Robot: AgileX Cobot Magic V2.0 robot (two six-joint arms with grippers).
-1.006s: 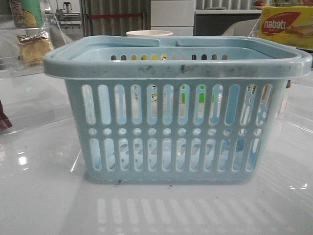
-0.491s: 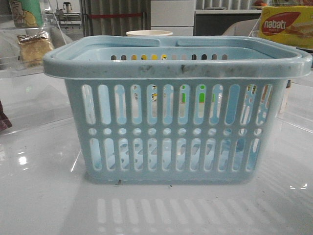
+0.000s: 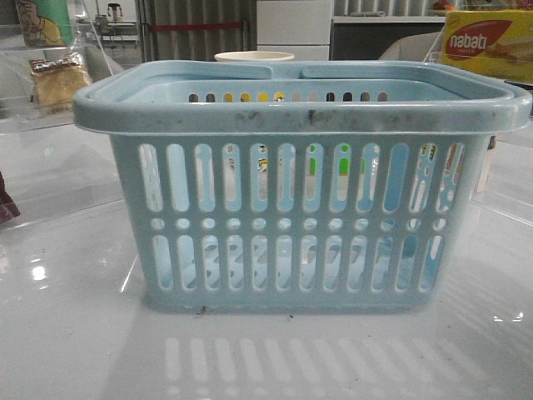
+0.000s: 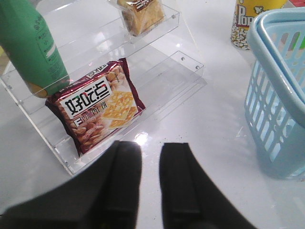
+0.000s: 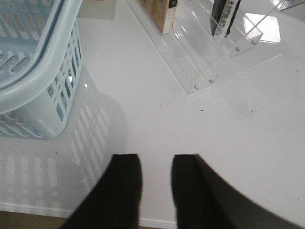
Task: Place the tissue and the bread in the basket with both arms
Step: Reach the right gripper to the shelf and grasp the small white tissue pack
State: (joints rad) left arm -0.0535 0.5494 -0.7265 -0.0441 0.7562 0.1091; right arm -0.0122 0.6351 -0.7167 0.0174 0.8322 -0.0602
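The pale blue basket (image 3: 300,183) stands in the middle of the table and fills the front view. It also shows in the left wrist view (image 4: 281,90) and the right wrist view (image 5: 33,71). The bread (image 3: 58,79), golden in clear wrap, lies on a clear acrylic shelf at far left; it also shows in the left wrist view (image 4: 142,14). A dark pack (image 5: 223,16), seemingly the tissue, stands on the right acrylic shelf. My left gripper (image 4: 150,148) is open and empty above the table, short of the left shelf. My right gripper (image 5: 156,160) is open and empty over bare table beside the basket.
The left acrylic shelf (image 4: 157,76) holds a red biscuit pack (image 4: 97,107) and a green bottle (image 4: 31,45). A popcorn cup (image 4: 248,21) stands behind the basket. The right acrylic shelf (image 5: 200,71) holds a brown box (image 5: 162,12). A nabati box (image 3: 487,42) sits far right.
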